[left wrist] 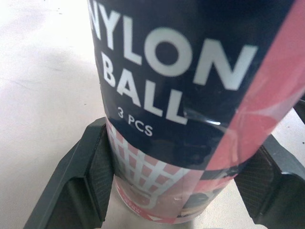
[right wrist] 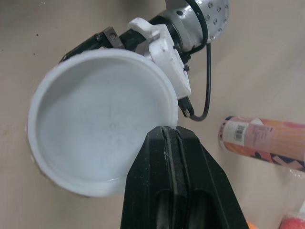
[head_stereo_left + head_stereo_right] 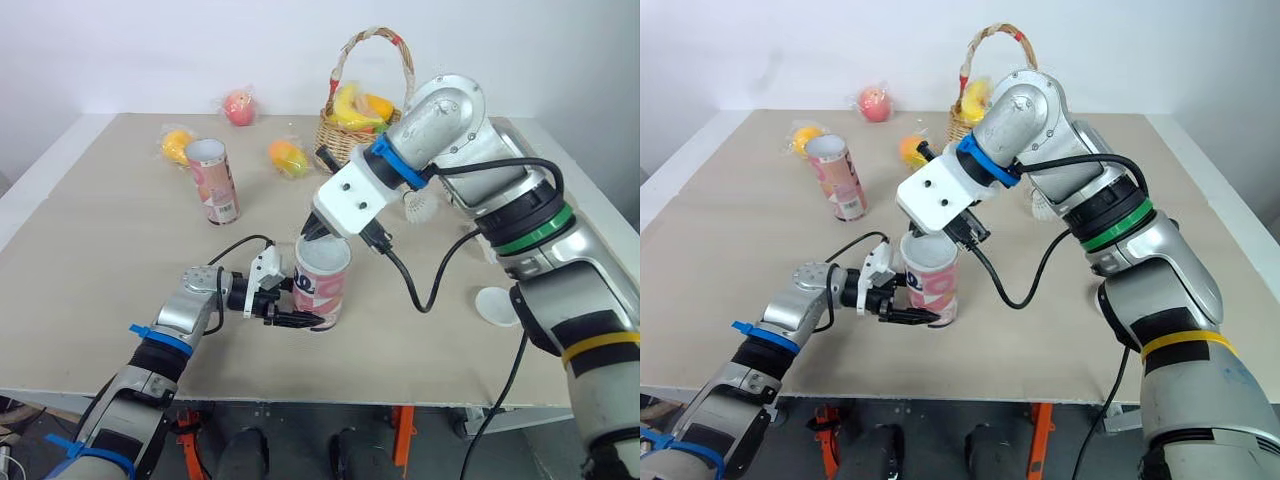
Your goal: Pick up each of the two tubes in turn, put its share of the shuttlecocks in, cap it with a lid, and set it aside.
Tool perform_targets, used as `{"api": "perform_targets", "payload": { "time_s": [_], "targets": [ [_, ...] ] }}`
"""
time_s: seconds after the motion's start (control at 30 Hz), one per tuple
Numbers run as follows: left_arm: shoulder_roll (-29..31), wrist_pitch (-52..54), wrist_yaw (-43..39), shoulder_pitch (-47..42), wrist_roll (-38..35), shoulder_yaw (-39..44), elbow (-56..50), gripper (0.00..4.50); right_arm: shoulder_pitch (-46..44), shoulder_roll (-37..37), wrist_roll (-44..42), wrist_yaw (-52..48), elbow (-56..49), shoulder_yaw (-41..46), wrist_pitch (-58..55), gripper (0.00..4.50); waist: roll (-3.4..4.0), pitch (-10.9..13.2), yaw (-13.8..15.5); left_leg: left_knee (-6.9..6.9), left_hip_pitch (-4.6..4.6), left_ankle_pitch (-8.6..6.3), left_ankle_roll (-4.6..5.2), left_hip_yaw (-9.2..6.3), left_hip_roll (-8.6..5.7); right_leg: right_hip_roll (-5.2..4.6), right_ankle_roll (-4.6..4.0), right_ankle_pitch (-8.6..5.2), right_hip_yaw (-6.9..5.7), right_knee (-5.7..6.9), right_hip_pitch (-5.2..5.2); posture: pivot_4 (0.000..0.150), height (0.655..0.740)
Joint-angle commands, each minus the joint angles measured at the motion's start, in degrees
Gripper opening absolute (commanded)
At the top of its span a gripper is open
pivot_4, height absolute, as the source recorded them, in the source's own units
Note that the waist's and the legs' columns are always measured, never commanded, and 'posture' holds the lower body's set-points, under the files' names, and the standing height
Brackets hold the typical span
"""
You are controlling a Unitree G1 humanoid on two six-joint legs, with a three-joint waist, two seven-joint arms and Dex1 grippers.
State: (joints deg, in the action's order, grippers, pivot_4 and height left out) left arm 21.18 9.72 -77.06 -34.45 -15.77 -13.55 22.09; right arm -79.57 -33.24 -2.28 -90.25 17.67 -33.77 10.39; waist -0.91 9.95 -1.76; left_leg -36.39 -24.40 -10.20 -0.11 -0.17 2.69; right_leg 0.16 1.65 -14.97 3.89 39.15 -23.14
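Beige table (image 3: 100,260), flat top. Two tubes stand upright on it: the near tube (image 3: 322,295) at the front before me, its base apparently on the surface, and the far tube (image 3: 212,180) well apart on my left. A basket (image 3: 345,135) sits at the far side. Three wrapped fruits lie loose: the orange fruit (image 3: 177,146) beside the far tube, the red fruit (image 3: 239,106) behind it and the yellow fruit (image 3: 287,157) just beside the basket. A loose lid (image 3: 496,305) lies flat on my right. A shuttlecock (image 3: 420,207) is near the basket, partly hidden.

Pink-and-white tube (image 3: 320,290): upright, clamped between the left jaws. White lid (image 2: 102,119): rim pinched in the right jaws, at the tube mouth. Second tube (image 3: 212,180): upright, open, well beyond the left jaws.
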Motion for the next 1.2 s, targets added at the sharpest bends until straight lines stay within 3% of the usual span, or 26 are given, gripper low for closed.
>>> {"api": "perform_targets", "payload": {
  "time_s": [0.03, 0.4, 0.6, 0.63, 0.7, 0.73, 0.77, 0.8, 0.87, 1.13, 1.2],
  "targets": [
    [0.7, 0.3, 0.7, 0.7, 2.5, -1.1, 2.7, 3.13, -1.5, -0.1, 0.9, -2.2, -0.1, 2.2, 0.9, 0.06, 0.0, 0.0, 0.0, 0.0, 0.0, 0.0, 0.0, 0.0, 0.0, 0.0, 0.0, 0.0, 0.0, 0.0, 0.0, 0.15, 0.74],
    [1.2, 0.1, 0.9, 0.6, 2.3, -0.7, 3.0, 3.13, 2.4, -4.7, -0.5, -2.2, -6.8, -0.9, 0.6, 0.06, 0.0, 0.0, 0.0, 0.0, 0.01, 0.0, 0.0, 0.06, 0.02, 0.0, -0.01, 0.0, 0.04, 0.0, -0.01, 0.15, 0.74],
    [1.4, 0.1, 1.0, 0.6, 2.1, -0.5, 3.0, 3.13, 2.8, -2.7, 1.6, -1.8, -5.5, 0.8, 1.9, 0.06, 0.0, 0.0, 0.0, 0.01, 0.03, 0.0, 0.0, 0.12, 0.03, 0.0, -0.06, -0.04, 0.09, 0.0, -0.02, 0.15, 0.74],
    [1.4, 0.1, 1.0, 0.5, 2.1, -0.4, 3.0, 3.13, 2.9, -2.0, 1.6, -1.2, -5.1, 1.2, 1.8, 0.54, 0.0, 0.0, 0.0, 0.01, 0.04, 0.0, 0.0, 0.13, 0.03, 0.0, -0.06, -0.04, 0.1, 0.0, -0.02, 0.15, 0.74],
    [1.5, 0.1, 1.0, 0.6, 2.1, -0.3, 2.9, 3.13, 3.1, -1.7, 0.5, -1.4, -5.5, 1.5, 0.8, 1.0, 0.0, 0.0, 0.0, 0.01, 0.04, 0.0, 0.0, 0.14, 0.03, 0.0, -0.13, -0.08, 0.1, 0.0, -0.02, 0.15, 0.74],
    [1.5, 0.2, 1.0, 0.6, 2.1, -0.3, 2.8, 3.13, 3.4, -1.5, -0.3, -1.8, -5.9, 1.9, -0.3, 1.5, 0.0, 0.0, 0.0, 0.01, 0.04, 0.0, 0.0, 0.14, 0.04, 0.01, -0.14, -0.08, 0.1, 0.0, -0.02, 0.15, 0.74],
    [1.5, 0.2, 1.1, 0.7, 2.0, -0.3, 2.7, 3.13, 3.7, -1.6, -0.9, -2.1, -6.3, 2.2, -1.0, 1.5, -0.01, 0.0, 0.0, 0.01, 0.04, 0.0, 0.0, 0.14, 0.04, 0.01, -0.14, -0.07, 0.1, 0.0, -0.02, 0.15, 0.74],
    [1.5, 0.2, 1.1, 0.7, 2.0, -0.3, 2.7, 3.13, 3.8, -1.5, -2.2, -2.2, -6.7, 2.8, -2.1, 2.16, -0.01, 0.0, 0.0, 0.01, 0.06, 0.0, 0.0, 0.14, 0.06, 0.01, -0.15, -0.07, 0.1, 0.0, -0.01, 0.15, 0.74],
    [1.5, 0.2, 1.1, 0.7, 2.0, -0.3, 2.8, 3.13, 3.0, -2.1, -7.3, -2.2, -7.5, 3.8, -7.0, 2.75, -0.01, 0.0, 0.0, 0.01, 0.06, 0.0, 0.0, 0.15, 0.06, 0.01, -0.2, -0.08, 0.1, 0.0, -0.02, 0.15, 0.74],
    [1.3, 0.0, 1.2, 0.7, 2.0, -0.3, 2.9, 3.13, -0.1, -3.9, -21.7, -2.2, -5.6, 12.2, -22.5, 2.75, -0.02, 0.0, 0.0, 0.01, 0.04, 0.0, 0.0, 0.19, 0.09, -0.02, -0.29, -0.08, 0.11, 0.0, -0.06, 0.15, 0.74],
    [1.4, 0.0, 1.2, 0.8, 2.0, -0.3, 3.0, 3.13, 2.4, -4.6, -23.0, -2.2, -7.1, 12.6, -24.8, 2.24, -0.02, 0.0, 0.0, 0.03, 0.05, 0.0, -0.01, 0.19, 0.09, -0.04, -0.33, -0.11, 0.1, -0.01, -0.05, 0.15, 0.74]
  ]
}}
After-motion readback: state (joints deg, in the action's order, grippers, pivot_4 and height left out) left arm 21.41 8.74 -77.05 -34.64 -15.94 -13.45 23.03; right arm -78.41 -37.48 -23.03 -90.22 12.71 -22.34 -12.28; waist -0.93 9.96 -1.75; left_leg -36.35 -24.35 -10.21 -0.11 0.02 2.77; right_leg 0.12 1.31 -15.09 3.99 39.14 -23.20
